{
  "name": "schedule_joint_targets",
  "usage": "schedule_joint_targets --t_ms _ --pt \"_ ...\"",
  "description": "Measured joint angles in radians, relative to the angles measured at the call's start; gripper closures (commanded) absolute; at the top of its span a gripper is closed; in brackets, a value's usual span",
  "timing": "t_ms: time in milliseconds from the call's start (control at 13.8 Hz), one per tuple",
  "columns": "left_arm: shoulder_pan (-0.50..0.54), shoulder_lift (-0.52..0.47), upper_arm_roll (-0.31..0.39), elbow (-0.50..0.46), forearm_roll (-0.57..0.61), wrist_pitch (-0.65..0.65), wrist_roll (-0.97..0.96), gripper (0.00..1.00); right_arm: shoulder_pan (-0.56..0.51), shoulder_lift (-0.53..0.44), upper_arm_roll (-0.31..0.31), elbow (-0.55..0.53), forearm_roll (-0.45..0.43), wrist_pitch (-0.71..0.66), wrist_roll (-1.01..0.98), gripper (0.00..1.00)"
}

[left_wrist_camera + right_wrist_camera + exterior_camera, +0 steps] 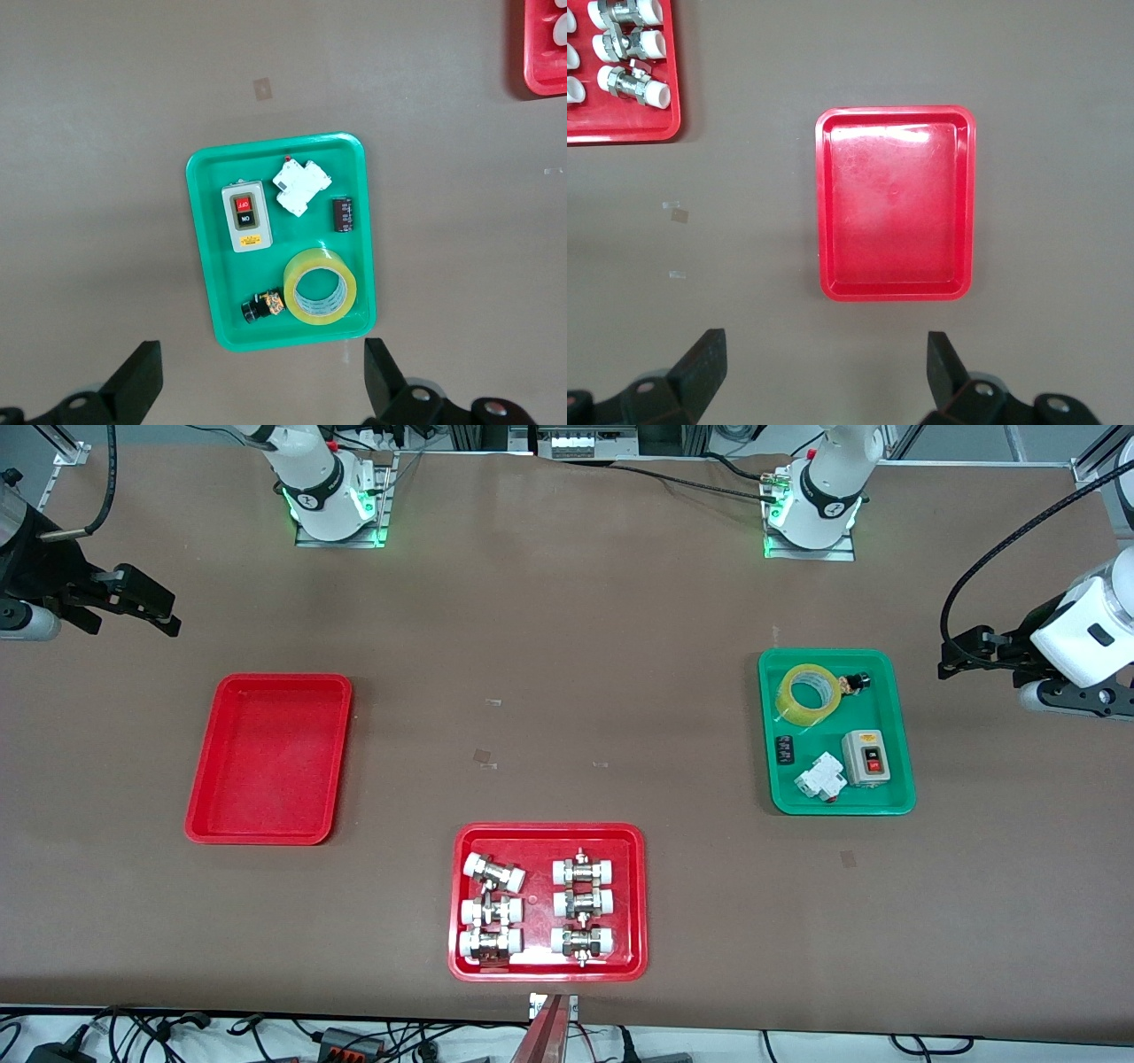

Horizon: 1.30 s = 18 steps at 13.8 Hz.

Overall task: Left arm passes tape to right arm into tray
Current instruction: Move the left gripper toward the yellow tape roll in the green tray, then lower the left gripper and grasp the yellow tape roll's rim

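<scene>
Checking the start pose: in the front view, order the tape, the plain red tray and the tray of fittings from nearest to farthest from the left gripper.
Left gripper, open, at the left arm's end:
1. Tape, in the green tray.
2. Tray of fittings, mid-table, nearest the camera.
3. Plain red tray, toward the right arm's end.

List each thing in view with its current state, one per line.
tape: lying flat in the green tray, ungripped
plain red tray: empty
red tray of fittings: six fittings inside
left gripper: open, empty, above the green tray
right gripper: open, empty, above the plain red tray
</scene>
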Motion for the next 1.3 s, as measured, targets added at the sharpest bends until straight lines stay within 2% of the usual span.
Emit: schedule_joint_targets --t_ms 579,796,1086,1158,1303 --pt "0.001 0.020 0.005 -0.011 0.000 0.000 0.005 0.00 0.000 0.000 0.000 0.000 0.000 -0.003 0.000 0.00" --pt "0.000 0.106 0.004 -0.016 0.000 -0.025 0.008 0.00 0.000 0.001 0.000 0.000 0.000 -0.003 0.000 0.00" --pt "0.005 0.294 0.011 -0.041 0.010 -0.035 0.012 0.00 0.000 0.001 -0.001 0.000 0.000 -0.003 0.000 0.00" --pt "0.006 0.327 0.011 -0.072 0.025 0.001 0.014 0.00 0.000 0.001 -0.001 0.000 0.000 -0.003 0.000 0.00" --pt "0.006 0.334 0.010 -0.227 0.032 0.193 0.014 0.00 0.000 0.001 -0.001 0.000 0.000 -0.003 0.000 0.00"
